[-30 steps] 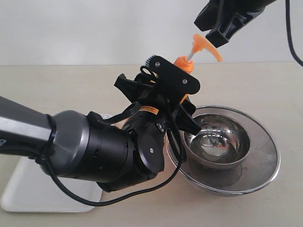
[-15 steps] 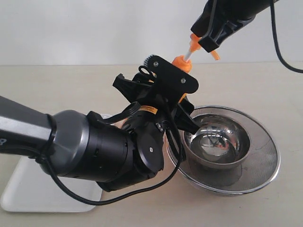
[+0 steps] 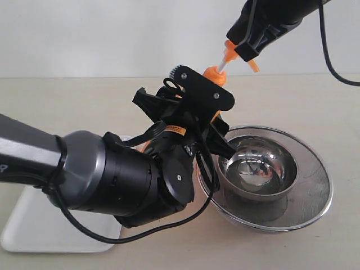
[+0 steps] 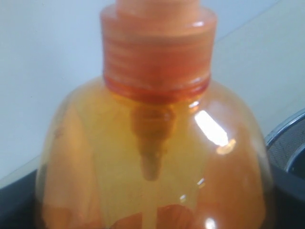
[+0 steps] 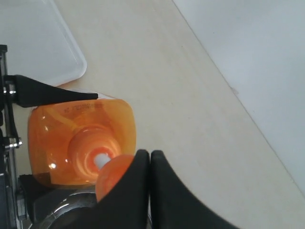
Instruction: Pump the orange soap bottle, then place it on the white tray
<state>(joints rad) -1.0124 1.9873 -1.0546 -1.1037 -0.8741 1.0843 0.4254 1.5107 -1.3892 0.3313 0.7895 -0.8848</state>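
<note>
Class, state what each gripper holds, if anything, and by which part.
The left gripper clamps the orange soap bottle by its body, below the collar. The right gripper grips nothing; its shut fingers sit atop the pump head.

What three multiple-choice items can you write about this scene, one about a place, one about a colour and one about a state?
1. Where does the white tray lie in the exterior view?
A. lower left
B. upper right
C. centre top

2. What colour is the pump head?
A. blue
B. green
C. orange

3. In what state is the right tool?
A. wide open
B. shut
C. out of view

Answers:
1 A, its white corner shows at the lower left edge.
2 C, it shows orange just under the tool.
3 B, the right wrist view shows its fingers together with no gap.
</note>
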